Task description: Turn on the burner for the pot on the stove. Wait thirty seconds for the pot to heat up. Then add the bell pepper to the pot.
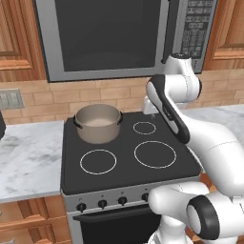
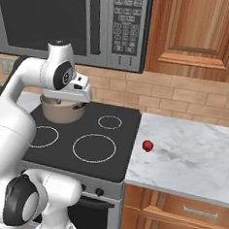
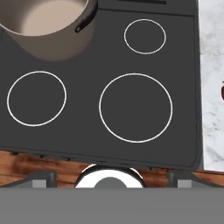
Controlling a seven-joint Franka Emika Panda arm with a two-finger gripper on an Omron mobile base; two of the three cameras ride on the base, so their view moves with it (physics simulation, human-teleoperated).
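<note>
We judge we are at the very first step — the burner. The pot point(image 1: 98, 123) sits on the back-left ring of the stove point(image 1: 125, 164), while the bell pepper point(image 2: 147, 146) lies on the counter point(image 2: 190, 161) to its right. Our gripper point(image 3: 109, 178) hovers above the cooktop, jaws wide and empty. Next we need to drop to the front knobs point(image 1: 102, 204) (the one matching the pot's ring).

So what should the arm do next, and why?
Probably reach down toward the knobs on the stove front. The pot sits on the back left burner, the bell pepper still lies on the counter, and the open gripper hovers above the cooktop, holding nothing.
</note>
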